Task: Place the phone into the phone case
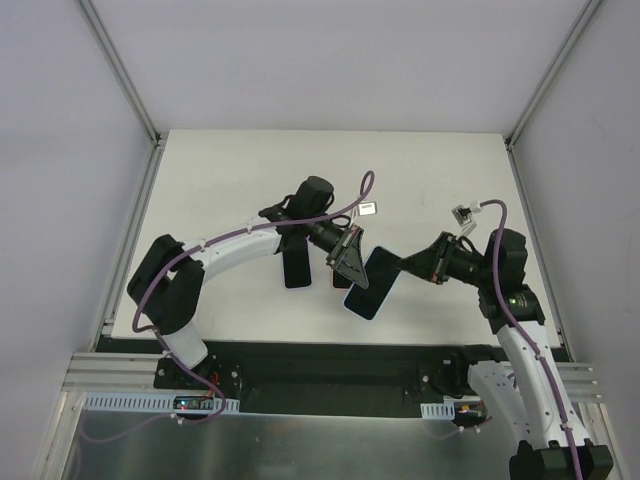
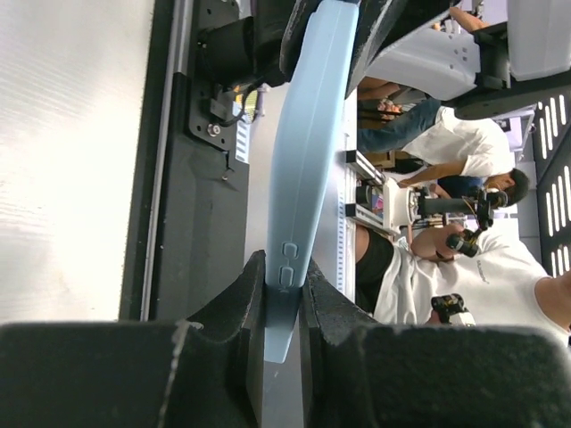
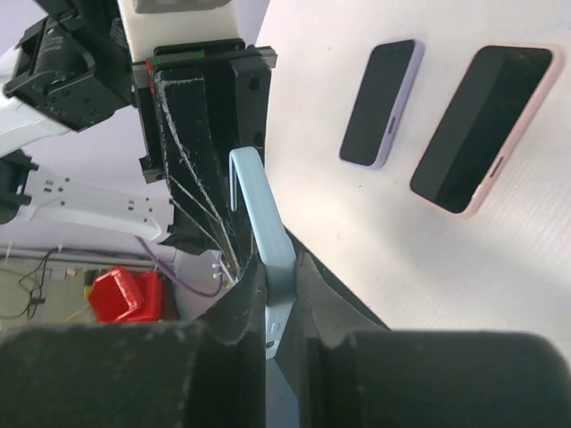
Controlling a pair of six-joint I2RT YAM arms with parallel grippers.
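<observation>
Left fingers (image 2: 234,303) and right fingers (image 3: 234,310) are both clamped on the blue case (image 2: 308,152), up off the counter (image 3: 375,232). Purple phone (image 3: 382,104) and pink phone (image 3: 486,129) lie to its left.

Bright even overhead light, soft shadows; table (image 2: 71,134) glare-washed; wrist-view foreground out of focus
</observation>
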